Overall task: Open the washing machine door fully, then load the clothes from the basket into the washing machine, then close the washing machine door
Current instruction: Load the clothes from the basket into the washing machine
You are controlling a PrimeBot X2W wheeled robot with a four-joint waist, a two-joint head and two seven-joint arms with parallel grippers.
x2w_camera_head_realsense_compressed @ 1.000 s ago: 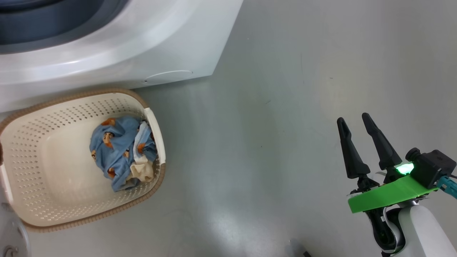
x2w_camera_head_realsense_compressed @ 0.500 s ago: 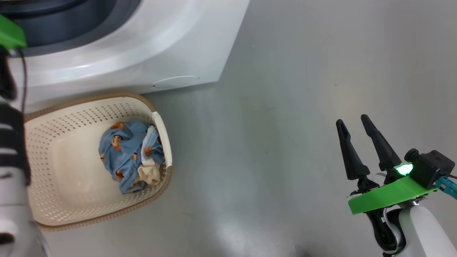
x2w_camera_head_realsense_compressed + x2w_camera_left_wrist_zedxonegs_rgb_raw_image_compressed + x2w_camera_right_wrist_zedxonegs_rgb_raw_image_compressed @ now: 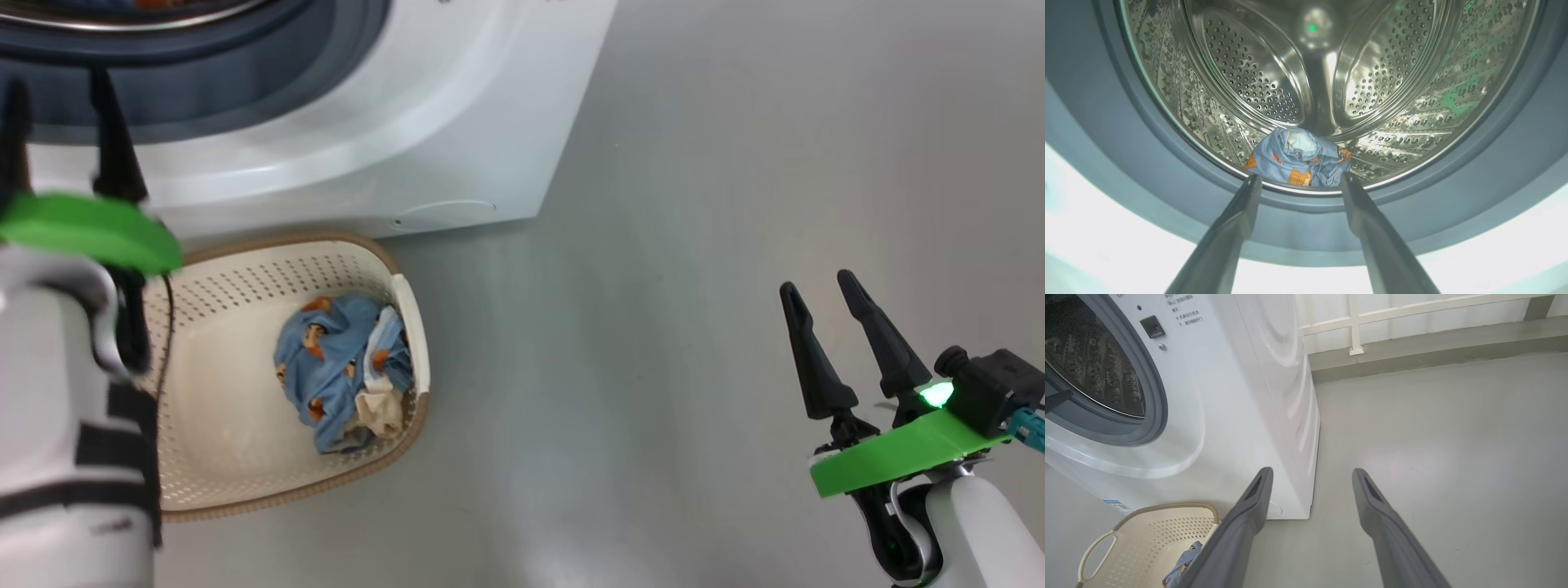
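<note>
The washing machine (image 3: pixel 457 122) is recorded as a glossy white box, with a blue-grey rubber gasket (image 3: pixel 1106 122) round a perforated steel drum (image 3: pixel 1241 81). One crumpled light-blue garment (image 3: pixel 1298 157) with orange print is found at the drum's front lip. The left gripper (image 3: pixel 1299 177) is held at the drum mouth, fingers spread and empty. The basket (image 3: pixel 412 327), cream perforated plastic with a brown woven-look rim, is set on the grey floor (image 3: pixel 653 286) just beside the machine. Light-blue clothes (image 3: pixel 339 367) and a cream piece (image 3: pixel 380 412) are bunched at its right end. The right gripper (image 3: pixel 816 282) is held spread and empty above the floor
</note>
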